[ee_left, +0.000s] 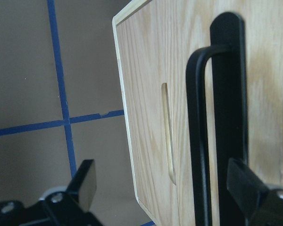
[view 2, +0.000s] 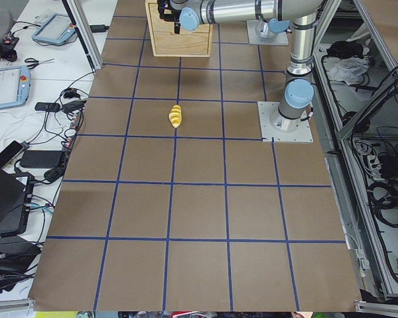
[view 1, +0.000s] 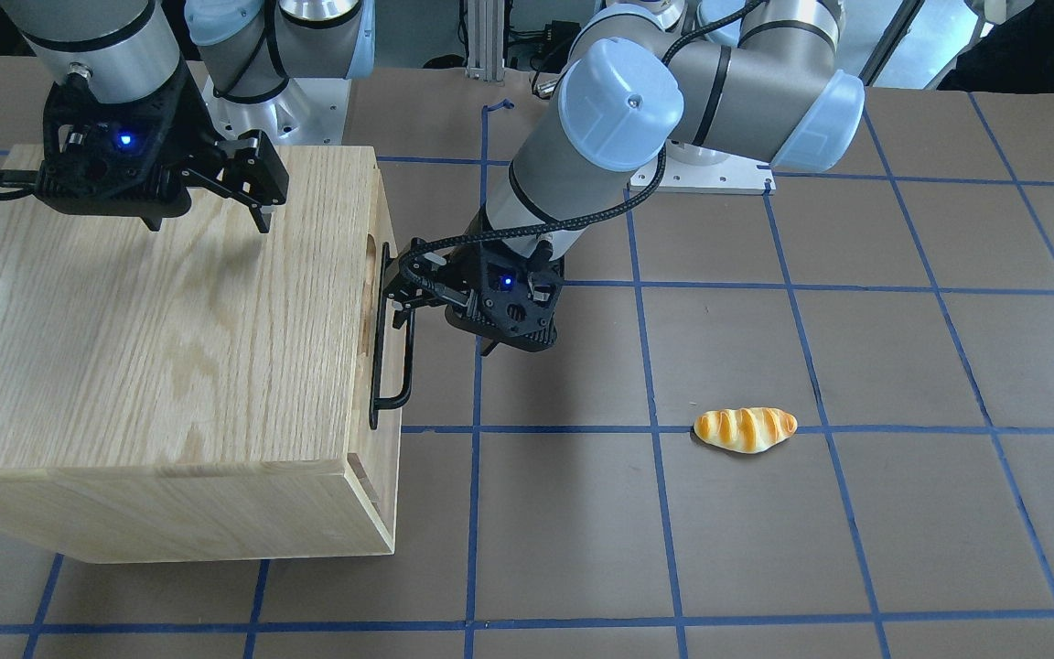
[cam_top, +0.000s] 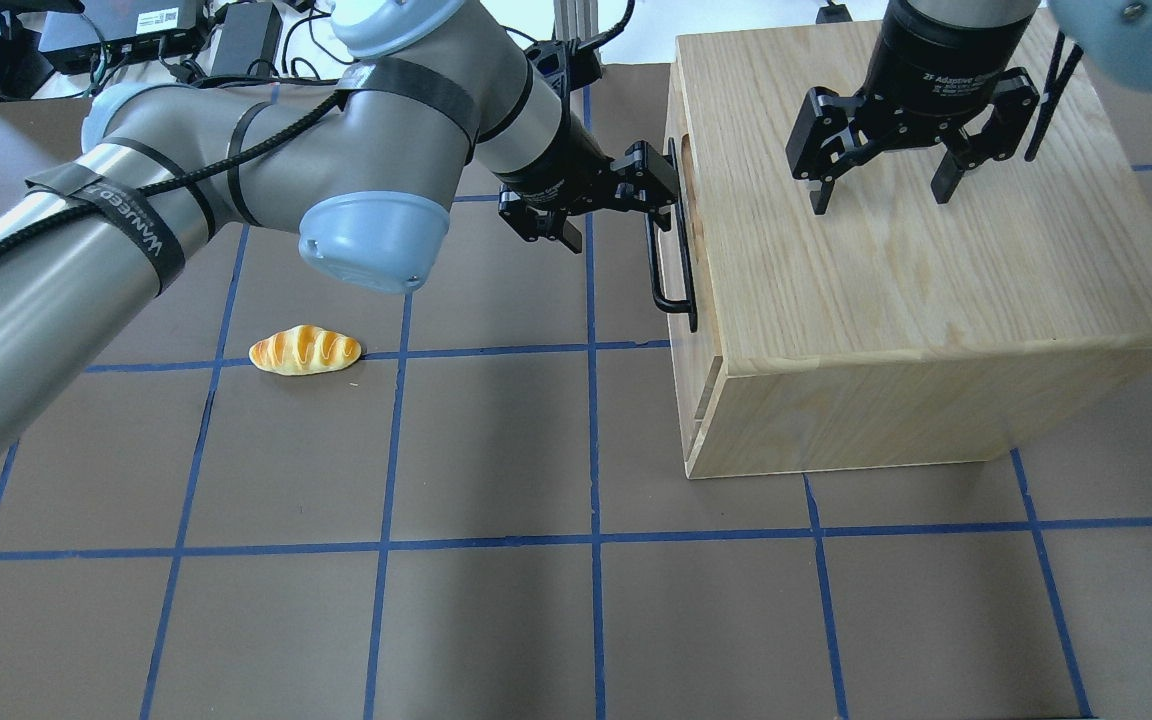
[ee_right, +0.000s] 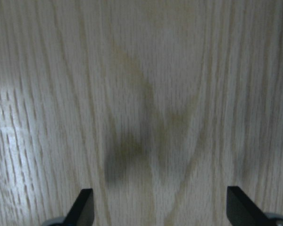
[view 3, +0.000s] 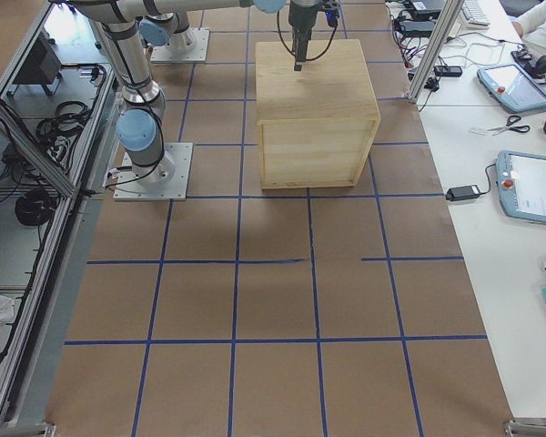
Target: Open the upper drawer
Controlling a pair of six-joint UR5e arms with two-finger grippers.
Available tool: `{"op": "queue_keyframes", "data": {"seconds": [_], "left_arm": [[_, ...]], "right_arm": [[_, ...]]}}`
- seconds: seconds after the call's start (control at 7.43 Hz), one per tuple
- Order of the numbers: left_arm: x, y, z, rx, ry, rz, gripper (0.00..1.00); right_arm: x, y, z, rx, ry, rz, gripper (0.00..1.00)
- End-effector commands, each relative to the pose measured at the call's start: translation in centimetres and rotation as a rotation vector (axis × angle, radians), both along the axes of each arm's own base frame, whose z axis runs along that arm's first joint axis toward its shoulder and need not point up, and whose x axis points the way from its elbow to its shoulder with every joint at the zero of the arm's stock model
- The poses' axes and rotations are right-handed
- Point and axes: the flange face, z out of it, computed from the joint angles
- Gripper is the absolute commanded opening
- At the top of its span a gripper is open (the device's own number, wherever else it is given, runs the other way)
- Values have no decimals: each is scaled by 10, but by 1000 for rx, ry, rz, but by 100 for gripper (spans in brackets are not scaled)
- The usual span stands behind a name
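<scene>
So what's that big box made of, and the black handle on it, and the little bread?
The box looks like pale, unpainted wood, maybe oak: wavy grain lines cross its top. The handle looks like black-painted metal, thin and smooth, though it could be hard plastic. The bread roll is shiny with neat orange stripes, so probably a plastic toy.

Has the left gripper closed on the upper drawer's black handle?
No: in the left wrist view the left gripper is open, its fingers spread wide apart, and the black handle sits close to one finger, unclamped.
</scene>
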Motion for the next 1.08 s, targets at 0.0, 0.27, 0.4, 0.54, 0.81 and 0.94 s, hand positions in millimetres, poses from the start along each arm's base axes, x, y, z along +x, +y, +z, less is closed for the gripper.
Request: {"op": "queue_keyframes", "data": {"seconds": [0.0,0.27,0.4,0.54,0.81,0.94], "left_arm": [[0,2,-21,31,-14,-10,100],[5,7,-19,32,-22,-3,100],[16,8,-16,43,-42,13,100],[41,7,-21,72,-116,51,100],[84,4,-12,98,-142,123,100],[96,5,-4,112,-143,144,100]], "right_arm": [[0,0,0,-1,0,0,100],[0,0,0,-1,0,0,100],[0,0,0,1,0,0,100],[0,0,0,1,0,0,100],[0,0,0,-1,0,0,100],[0,0,0,-1,0,0,100]]}}
